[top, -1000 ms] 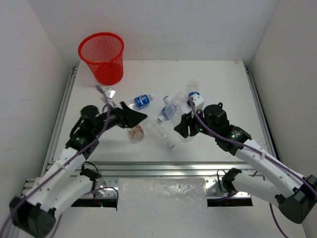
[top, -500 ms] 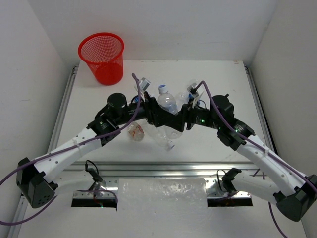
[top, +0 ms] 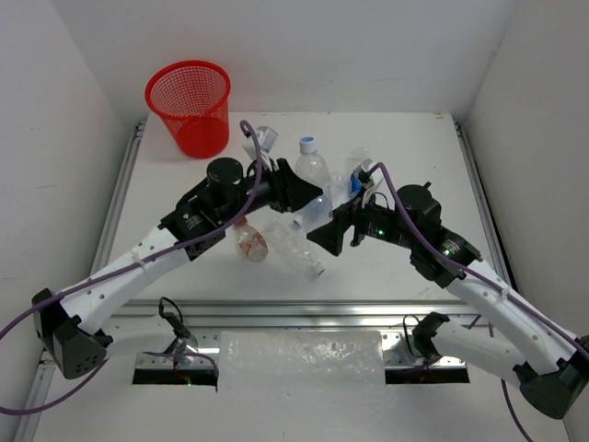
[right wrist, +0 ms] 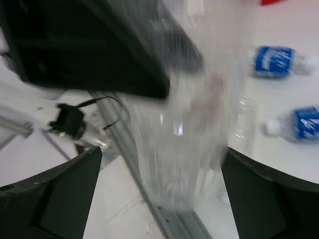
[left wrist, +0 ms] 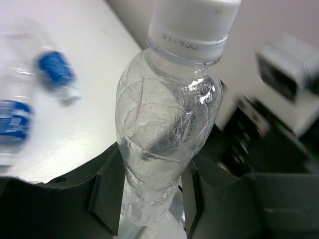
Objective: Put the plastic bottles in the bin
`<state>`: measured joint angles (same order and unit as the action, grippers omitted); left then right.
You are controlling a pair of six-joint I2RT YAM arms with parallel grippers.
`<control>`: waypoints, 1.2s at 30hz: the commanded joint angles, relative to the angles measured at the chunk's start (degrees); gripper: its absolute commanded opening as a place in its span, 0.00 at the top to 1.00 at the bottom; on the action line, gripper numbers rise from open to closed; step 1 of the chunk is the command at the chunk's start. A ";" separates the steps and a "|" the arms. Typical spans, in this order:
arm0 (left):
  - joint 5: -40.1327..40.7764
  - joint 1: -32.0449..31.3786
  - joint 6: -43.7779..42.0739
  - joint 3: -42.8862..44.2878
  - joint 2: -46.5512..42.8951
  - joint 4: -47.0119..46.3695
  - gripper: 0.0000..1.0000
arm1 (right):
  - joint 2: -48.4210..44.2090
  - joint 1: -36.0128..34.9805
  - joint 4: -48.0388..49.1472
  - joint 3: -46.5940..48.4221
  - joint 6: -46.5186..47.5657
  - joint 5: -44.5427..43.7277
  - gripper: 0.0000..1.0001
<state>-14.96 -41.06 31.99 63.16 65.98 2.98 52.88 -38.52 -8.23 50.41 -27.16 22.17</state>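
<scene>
Left arm (top: 138, 267): a second ago folded short on the near side of the bin (top: 198, 129); now stretched out to the bin's right and nearer side. Left gripper (left wrist: 149, 196) clamped on the lower body of the held bottle (left wrist: 167, 124). Right arm (top: 488, 295): met the left half a second ago, since eased back a little, farther right of the bin. Right gripper (right wrist: 167, 191) spread wide, the bottle's blurred body between its fingers with a gap on each side. Bin: unmoved, no bottle seen inside. Held bottle: clear, white-capped, upright, seemingly off the table, well apart from the bin. Loose bottles: red-capped one (top: 251, 244) and clear one (top: 302, 255) lie nearer than the bin, blue-labelled ones (right wrist: 276, 60) farther to its right. Reading: a handover to the bin-side arm looks complete; carry and drop remain.
</scene>
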 commanded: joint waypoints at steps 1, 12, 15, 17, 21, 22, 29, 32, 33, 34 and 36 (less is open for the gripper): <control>25.45 2.03 -1.58 5.91 0.55 5.09 1.00 | -4.44 -0.76 -6.61 -1.45 2.72 -8.96 0.01; 46.77 23.90 -2.09 24.89 17.21 8.63 1.00 | -20.44 -0.76 -18.31 -8.30 5.28 -22.09 0.01; 47.74 29.62 -4.91 37.18 28.18 8.00 1.00 | -22.29 -0.76 -19.10 -11.64 4.31 -21.91 0.01; 47.66 33.31 -7.99 48.60 34.63 9.05 1.00 | -24.31 -0.76 -18.67 -15.42 2.55 -19.90 0.01; 46.43 36.75 -12.47 73.73 56.48 15.82 1.00 | -26.69 -0.68 -13.58 -21.84 1.06 -16.20 0.01; 45.56 37.62 -13.87 80.13 59.15 16.00 0.92 | -26.08 -0.76 -13.22 -22.37 0.88 -16.55 0.01; 38.96 39.83 -13.53 74.65 60.15 6.77 0.00 | -13.88 -0.59 -9.26 -21.24 -2.36 -23.90 0.01; 38.60 39.92 -12.48 77.29 56.91 11.51 0.00 | -4.85 0.46 -7.42 -18.52 -4.12 -27.17 0.01; 38.69 39.83 -11.69 76.60 55.16 12.82 0.00 | -2.37 1.16 -7.07 -17.73 -4.39 -27.44 0.01; 39.13 39.83 -10.99 75.11 50.18 13.97 0.00 | -0.08 3.61 -5.58 -16.85 -4.66 -27.27 0.01; 41.22 39.83 -9.14 68.46 44.62 14.93 0.00 | 6.07 7.48 -3.91 -15.01 -6.41 -22.21 0.01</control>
<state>24.64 -1.15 20.43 134.43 124.18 18.83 54.52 -35.05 -17.96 31.14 -30.48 -1.48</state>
